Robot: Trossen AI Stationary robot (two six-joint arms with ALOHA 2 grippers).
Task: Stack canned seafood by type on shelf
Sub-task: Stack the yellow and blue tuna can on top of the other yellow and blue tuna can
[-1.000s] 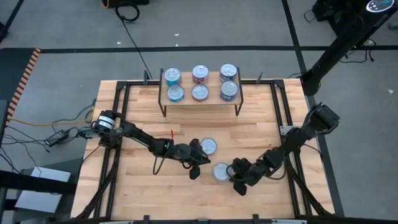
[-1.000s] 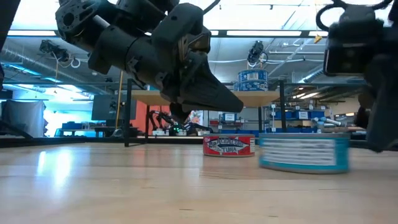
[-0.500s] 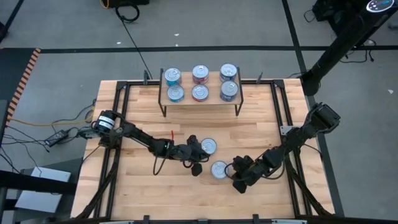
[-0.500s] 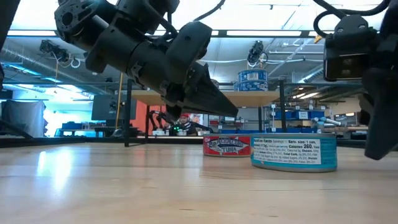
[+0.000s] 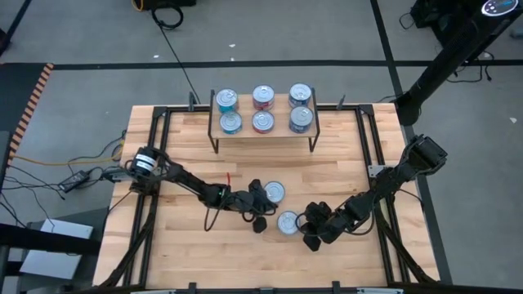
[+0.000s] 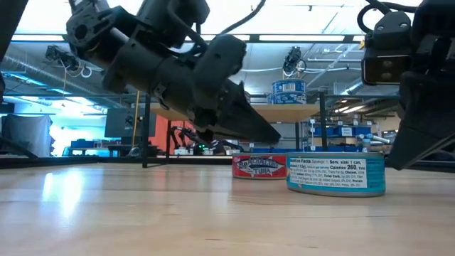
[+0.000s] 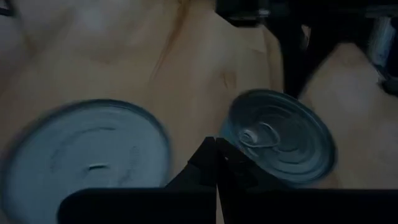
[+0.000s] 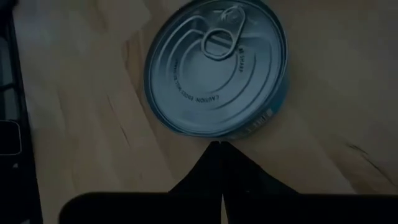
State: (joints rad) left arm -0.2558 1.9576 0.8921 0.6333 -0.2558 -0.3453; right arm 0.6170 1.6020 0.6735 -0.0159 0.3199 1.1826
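Two cans stand flat on the tabletop: a red-labelled tuna can (image 5: 274, 193) and, nearer the front edge, a blue-labelled can (image 5: 288, 222). Several more cans (image 5: 262, 121) stand in three columns on the shelf (image 5: 245, 134) at the table's far side. My left gripper (image 6: 276, 140) is shut. It hovers just above the gap between the two table cans, where the left wrist view shows its tips (image 7: 216, 144). My right gripper (image 8: 220, 145) is shut at the blue can's right side. My right gripper's shut fingertips (image 8: 211, 155) are at the upper part of the blue can's side wall (image 8: 252, 129). They come from the table's right and slant downward. The can stands flat on the table, top up. Whether the tips still press on it cannot be told.
Black rails (image 5: 159, 139) run along the tabletop's left and right sides. Open wood lies between the shelf and the two table cans, and also at the front left. The room beyond holds shelving and cables.
My right gripper pushed the blue can a short way toward the table's left, closer to the red can, then tipped its wrist while the can stayed put. My left gripper tipped its shut fingers downward toward the cans.
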